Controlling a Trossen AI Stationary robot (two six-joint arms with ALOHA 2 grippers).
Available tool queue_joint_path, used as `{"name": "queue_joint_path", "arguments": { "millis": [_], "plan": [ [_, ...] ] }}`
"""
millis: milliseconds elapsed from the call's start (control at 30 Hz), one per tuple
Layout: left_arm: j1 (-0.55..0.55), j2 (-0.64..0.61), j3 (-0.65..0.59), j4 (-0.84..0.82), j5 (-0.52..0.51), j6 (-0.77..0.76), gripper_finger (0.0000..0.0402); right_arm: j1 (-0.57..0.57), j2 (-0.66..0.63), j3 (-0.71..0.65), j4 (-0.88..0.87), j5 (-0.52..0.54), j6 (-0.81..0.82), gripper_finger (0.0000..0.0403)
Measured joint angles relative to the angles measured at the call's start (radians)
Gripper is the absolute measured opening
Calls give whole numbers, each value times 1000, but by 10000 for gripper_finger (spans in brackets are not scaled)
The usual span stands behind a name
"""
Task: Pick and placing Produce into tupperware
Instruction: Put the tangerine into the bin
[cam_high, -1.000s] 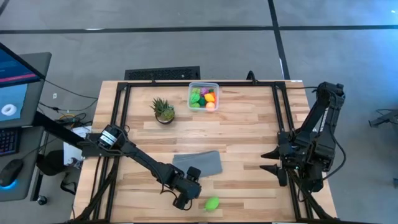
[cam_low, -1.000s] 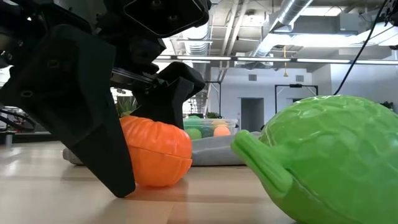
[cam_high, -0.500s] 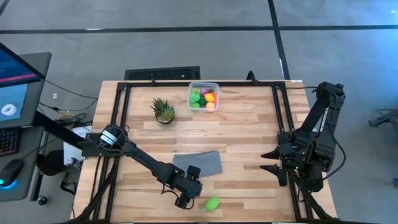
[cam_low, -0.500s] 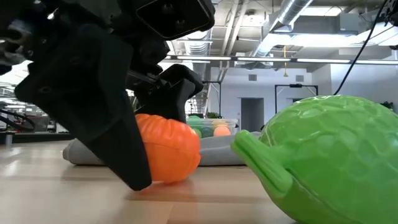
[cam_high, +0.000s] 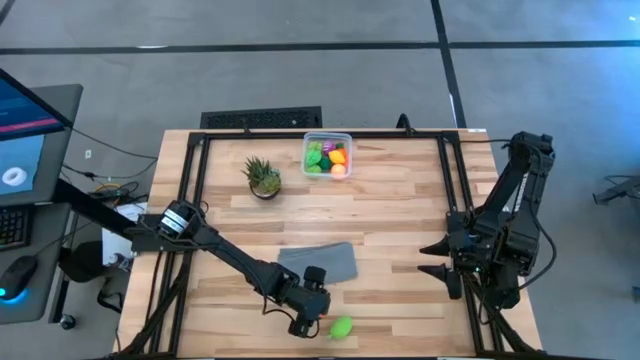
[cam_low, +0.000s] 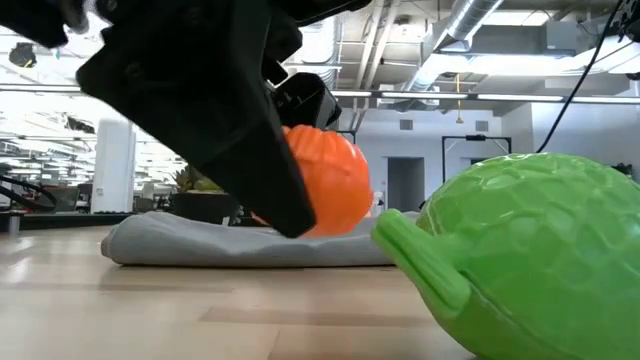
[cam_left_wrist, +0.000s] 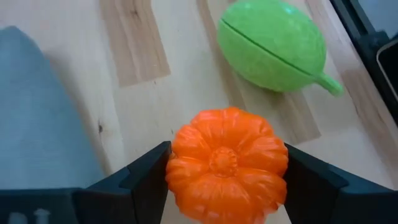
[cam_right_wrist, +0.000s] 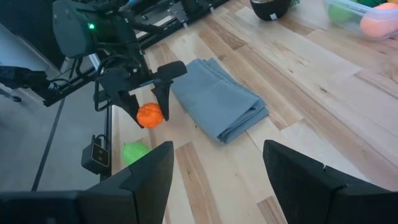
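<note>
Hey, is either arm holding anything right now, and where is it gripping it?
The left gripper holds the orange toy pumpkin, fingers pinching its opposite ribbed sides, lifted off the table. The right gripper holds nothing, open at the table's right side.

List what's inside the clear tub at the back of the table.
The tupperware holds several pieces of produce: green, pink, orange, yellow and a peach-coloured one. They lie piled together, so anything beneath the top ones is covered.

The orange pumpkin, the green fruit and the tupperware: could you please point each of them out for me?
orange pumpkin (cam_left_wrist: 225, 165), left wrist view, its ribbed top.
green fruit (cam_left_wrist: 272, 45), left wrist view, its rounded body.
tupperware (cam_high: 327, 136), high view, its far rim.
</note>
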Motion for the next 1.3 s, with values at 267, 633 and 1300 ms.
{"name": "queue_joint_path", "arguments": {
  "millis": [267,633,1300],
  "plan": [
    [19,0,25,-38,-3,-81,245,0,0,0,0,0,-1,272],
    [40,-7,53,-45,-15,-113,242,3,0,0,8,-3,-1,272],
    [73,-181,53,-254,-286,-148,242,22,0,0,13,-1,-10,272]
  ]
}}
